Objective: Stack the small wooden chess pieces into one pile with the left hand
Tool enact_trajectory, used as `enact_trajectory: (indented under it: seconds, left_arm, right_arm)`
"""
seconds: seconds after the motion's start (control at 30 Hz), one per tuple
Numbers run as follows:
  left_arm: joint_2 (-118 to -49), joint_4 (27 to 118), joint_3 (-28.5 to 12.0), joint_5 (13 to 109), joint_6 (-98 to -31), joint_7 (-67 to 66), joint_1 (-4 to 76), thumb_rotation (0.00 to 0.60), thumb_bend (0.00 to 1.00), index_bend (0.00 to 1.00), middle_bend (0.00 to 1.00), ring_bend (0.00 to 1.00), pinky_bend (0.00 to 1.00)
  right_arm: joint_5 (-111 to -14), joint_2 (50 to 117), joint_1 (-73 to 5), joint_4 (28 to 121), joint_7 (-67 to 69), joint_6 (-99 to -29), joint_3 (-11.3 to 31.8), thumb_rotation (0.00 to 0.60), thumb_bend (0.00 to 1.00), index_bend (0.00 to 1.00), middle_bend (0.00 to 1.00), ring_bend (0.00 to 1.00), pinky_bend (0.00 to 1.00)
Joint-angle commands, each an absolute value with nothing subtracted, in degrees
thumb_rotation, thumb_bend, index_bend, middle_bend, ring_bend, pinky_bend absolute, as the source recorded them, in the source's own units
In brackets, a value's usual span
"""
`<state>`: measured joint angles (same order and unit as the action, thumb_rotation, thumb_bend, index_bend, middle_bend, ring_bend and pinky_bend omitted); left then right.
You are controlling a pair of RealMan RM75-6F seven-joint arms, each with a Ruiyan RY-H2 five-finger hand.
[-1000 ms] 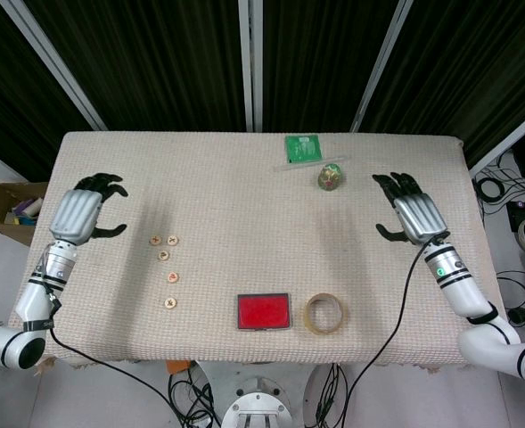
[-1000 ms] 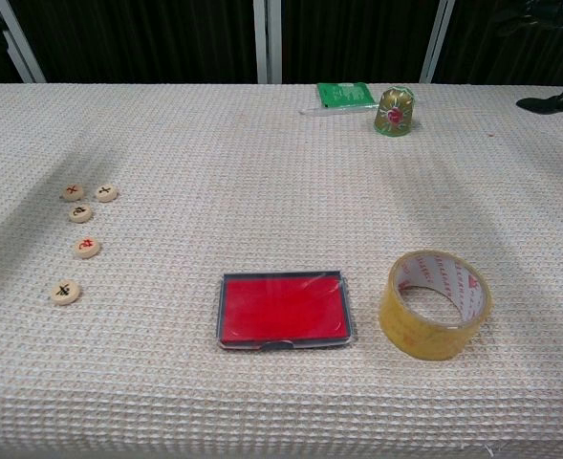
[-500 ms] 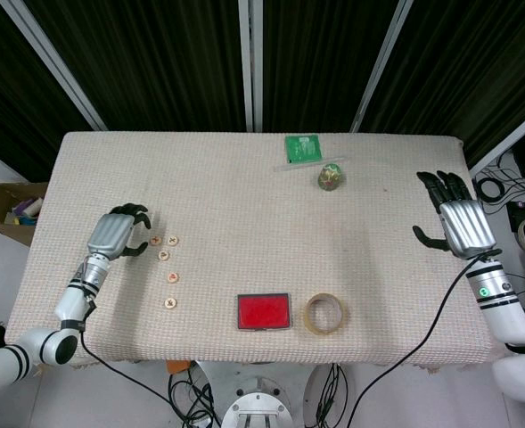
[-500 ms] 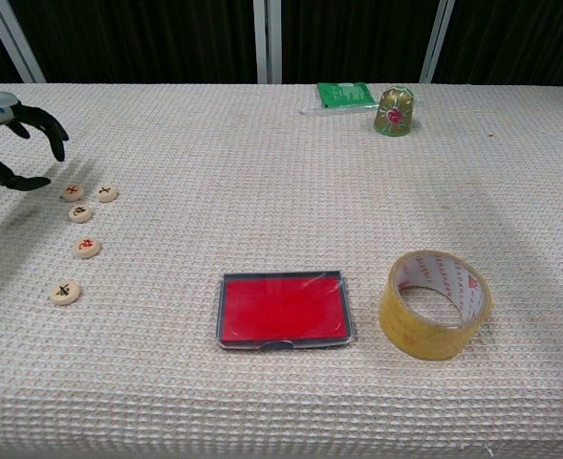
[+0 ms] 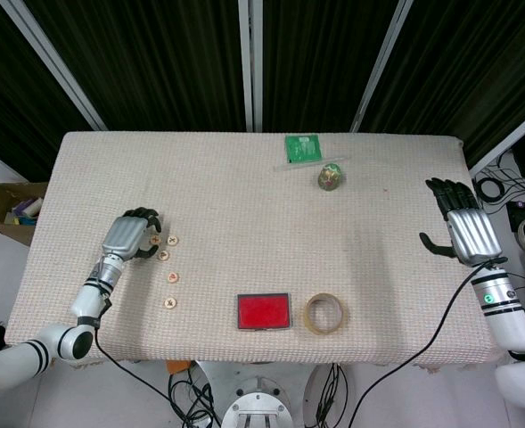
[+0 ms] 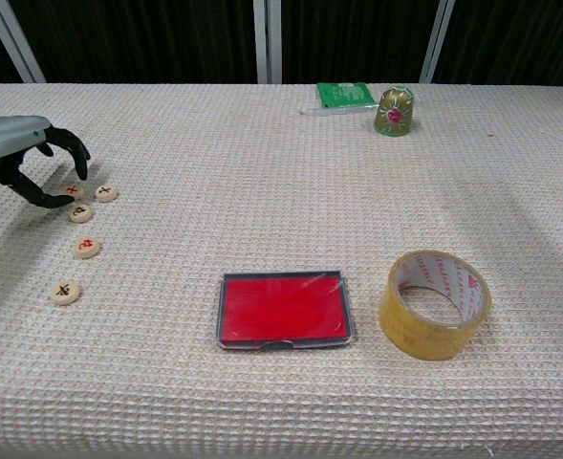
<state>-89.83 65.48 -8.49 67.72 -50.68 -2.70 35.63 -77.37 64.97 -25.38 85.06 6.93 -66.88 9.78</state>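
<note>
Five small round wooden chess pieces lying unstacked near the desk's left edge.

Going near to far, the pale discs (image 6: 66, 292), marked red or black, are trailing toward the left hand (image 5: 124, 237), whose dark fingers (image 6: 71, 153) are curving apart over the farthest piece (image 6: 73, 190); the right hand (image 5: 470, 234) is hovering with fingers spread, holding nothing.

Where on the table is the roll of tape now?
In both views the roll of tape lies near the front edge, just right of the red ink pad.
</note>
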Motion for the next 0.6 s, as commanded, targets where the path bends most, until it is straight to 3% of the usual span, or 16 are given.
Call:
enact_trajectory:
  seconds: [0.03,0.3,0.6]
  left_arm:
    - [-90.01,65.07,-8.46,67.43,-50.50,-2.85,35.54,0.600,0.29,0.44,0.22,0.15,0.20]
    - [-90.61,63.93,-8.51,66.83,-49.47,-2.67,35.69,0.600,0.31,0.44,0.22,0.15,0.20]
    - [-90.69,63.64,-8.62,67.36,-49.42,-1.84,35.80,0.600,0.40,0.53,0.22,0.15,0.20]
  right_arm:
    - [-77.34,65.05,-25.30,84.67,7.40,-66.81,9.86,0.600,0.26,0.00,0.05,0.00,0.00]
    - [-77.50,65.88,-25.11,83.77,8.48,-67.13,10.03,0.600,0.26,0.00,0.04,0.00,0.00]
    - [-77.71,66.50,-24.68,82.84,9.56,-67.72,10.14,0.600,0.26,0.00,0.03,0.00,0.00]
